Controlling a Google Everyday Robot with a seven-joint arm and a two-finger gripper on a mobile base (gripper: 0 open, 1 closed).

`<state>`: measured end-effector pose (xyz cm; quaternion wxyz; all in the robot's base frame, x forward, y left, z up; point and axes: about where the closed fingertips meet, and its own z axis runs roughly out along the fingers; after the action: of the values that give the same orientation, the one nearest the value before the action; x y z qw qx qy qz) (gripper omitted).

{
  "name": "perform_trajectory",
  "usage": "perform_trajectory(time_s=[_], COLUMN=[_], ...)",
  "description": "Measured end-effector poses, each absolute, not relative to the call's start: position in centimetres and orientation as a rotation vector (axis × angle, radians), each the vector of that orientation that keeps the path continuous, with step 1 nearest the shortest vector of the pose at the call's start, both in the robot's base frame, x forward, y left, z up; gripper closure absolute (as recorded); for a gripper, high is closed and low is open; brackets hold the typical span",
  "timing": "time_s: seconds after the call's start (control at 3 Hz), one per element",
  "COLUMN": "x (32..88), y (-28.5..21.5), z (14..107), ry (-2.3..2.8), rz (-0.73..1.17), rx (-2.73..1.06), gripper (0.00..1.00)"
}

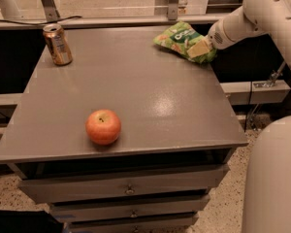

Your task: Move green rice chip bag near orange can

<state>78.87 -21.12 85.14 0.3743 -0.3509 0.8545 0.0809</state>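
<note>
The green rice chip bag point(179, 39) lies at the far right corner of the grey table point(136, 101), crinkled, with a dark green logo patch. My gripper point(202, 48) reaches in from the right on its white arm and is shut on the bag's right end, a tan finger pad point(198, 48) lying over the bag. The orange can point(57, 44) stands upright at the far left corner, well apart from the bag.
A red-orange apple point(103, 126) sits near the table's front left. Drawers point(130, 189) run below the tabletop. A rail and metal posts point(172, 4) line the back edge. A white robot body point(274, 178) rises at the lower right.
</note>
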Motion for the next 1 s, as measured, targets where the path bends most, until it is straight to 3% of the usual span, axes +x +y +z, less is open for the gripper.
perform_trajectory(time_s=[0.33,0.67,1.0], x=[77.6,74.6,74.6], y=[-18.9,-13.6,-13.6], z=[89.4,97.8,97.8], ry=[2.097,1.928,1.928], rz=[0.223,0.221,0.221], rx=[-0.93,-1.014,-1.014], gripper=[1.0,1.0,1.0])
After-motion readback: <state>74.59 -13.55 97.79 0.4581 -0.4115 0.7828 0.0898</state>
